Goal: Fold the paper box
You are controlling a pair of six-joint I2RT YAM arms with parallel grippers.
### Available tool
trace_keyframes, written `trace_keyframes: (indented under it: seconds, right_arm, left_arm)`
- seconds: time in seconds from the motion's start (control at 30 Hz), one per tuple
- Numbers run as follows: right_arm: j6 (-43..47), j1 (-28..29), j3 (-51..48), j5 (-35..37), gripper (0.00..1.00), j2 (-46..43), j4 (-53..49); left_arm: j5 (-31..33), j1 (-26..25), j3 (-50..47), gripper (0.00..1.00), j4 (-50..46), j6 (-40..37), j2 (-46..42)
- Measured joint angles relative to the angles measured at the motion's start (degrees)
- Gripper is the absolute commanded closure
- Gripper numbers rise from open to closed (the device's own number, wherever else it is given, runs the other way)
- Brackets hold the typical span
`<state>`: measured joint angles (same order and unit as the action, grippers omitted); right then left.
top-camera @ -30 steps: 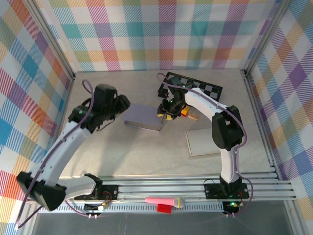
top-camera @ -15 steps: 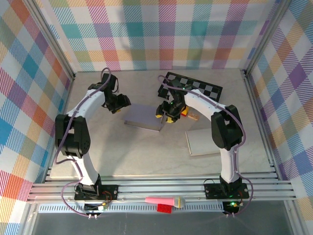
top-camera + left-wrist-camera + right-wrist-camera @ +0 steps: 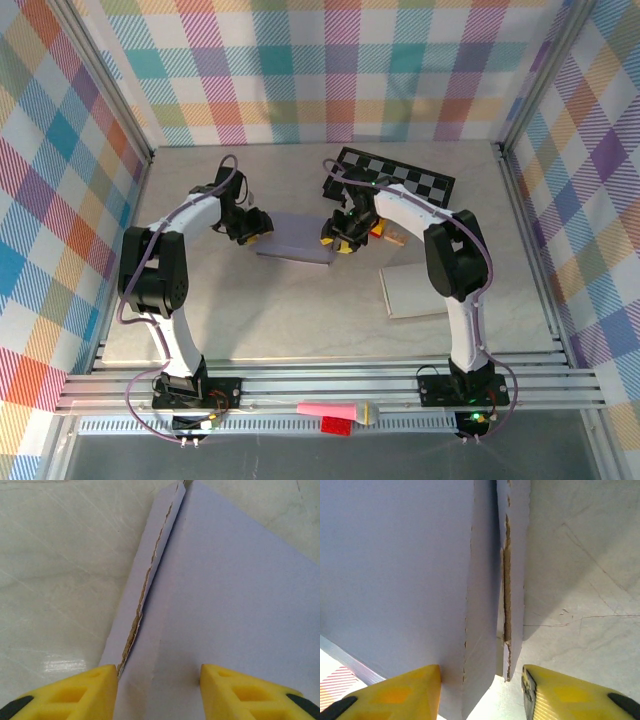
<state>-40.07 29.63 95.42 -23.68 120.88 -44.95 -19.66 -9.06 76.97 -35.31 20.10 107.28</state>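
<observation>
**On the desk [image 3: 280, 305], a flattened paper box [image 3: 295, 240] with fingers at both ends**

In the middle of the desk the paper box lies flat, a plain lavender card sheet with its long sides running left to right in the top view. The left fingers [image 3: 75, 695] are at its left end and the right fingers [image 3: 580, 697] at its right end, each arm reaching in from its own side.

From the left wrist, the two yellow fingers stand partly apart with the near end of the box in the gap between them. A narrow flap with a ragged, brown-cored edge runs away from beside the left-hand finger. Nothing is clamped. Whether the tips touch the card cannot be told.

From the right wrist, the yellow fingers are likewise partly apart. They straddle a narrow flap strip with a torn edge, with the broad lavender panel to its left and bare desk to its right. They are not closed on it.

A black-and-white checkerboard [image 3: 400, 180] lies near the far wall, behind the right arm. A small red-and-yellow block [image 3: 380, 230] sits just beside the right fingers, and a white flat board [image 3: 415, 290] lies nearer the front on the right. On the front rail rest a pink object [image 3: 330, 410] and a red brick [image 3: 335, 426]. Plaid walls [image 3: 330, 70] in many colours surround the desk.
</observation>
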Motion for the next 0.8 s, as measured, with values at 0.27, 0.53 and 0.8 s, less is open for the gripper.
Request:
trace_keyframes:
  seconds: [0.27, 0.53, 0.8]
  right_arm:
    - [0.4, 0.0, 0.1, -0.4, 0.63, 0.5, 0.1]
    - [2.7, -0.1, 0.3, 0.2, 0.67, 0.6, -0.6]
    - [7.0, -0.1, 1.3, 3.4, 0.60, 1.4, -3.7]
  left_arm:
    - [-0.4, -0.6, -3.8, 0.65, 2.4, 1.5, -3.0]
    - [-0.3, -1.2, -8.3, 0.70, 3.4, 2.6, -5.9]
    - [2.0, -2.1, -10.1, 0.61, 2.3, 2.6, -7.5]
